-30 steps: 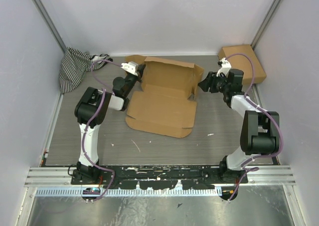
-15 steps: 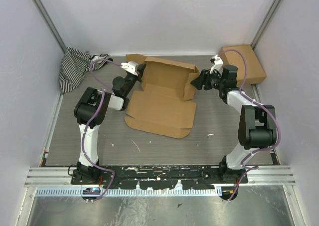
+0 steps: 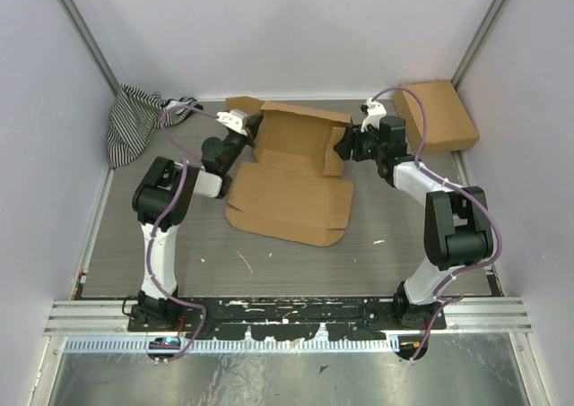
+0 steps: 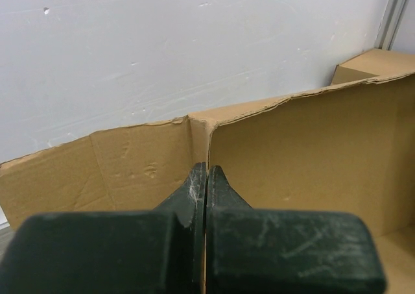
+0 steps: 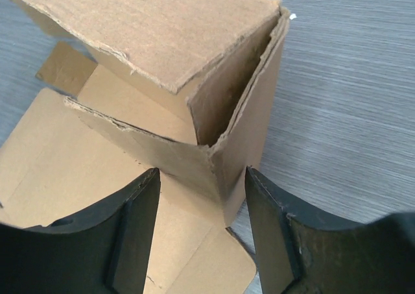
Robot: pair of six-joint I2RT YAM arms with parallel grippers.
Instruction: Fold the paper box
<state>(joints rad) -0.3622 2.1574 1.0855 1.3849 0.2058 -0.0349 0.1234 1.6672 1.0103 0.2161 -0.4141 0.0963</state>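
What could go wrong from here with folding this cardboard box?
The right pincer stands open astride the right corner of the paper box, where the flaps gape; closing there might crease it or miss the inner flap. The left pincer is shut on a thin, ragged-edged wall; a hard pull could tear it or drag the box.

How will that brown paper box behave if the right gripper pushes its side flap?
Probably light: the paper box is thin cardboard with ragged edges. Likely stiff between creases, since its back wall stands upright. It may slide unless the left gripper pinching its wall holds.
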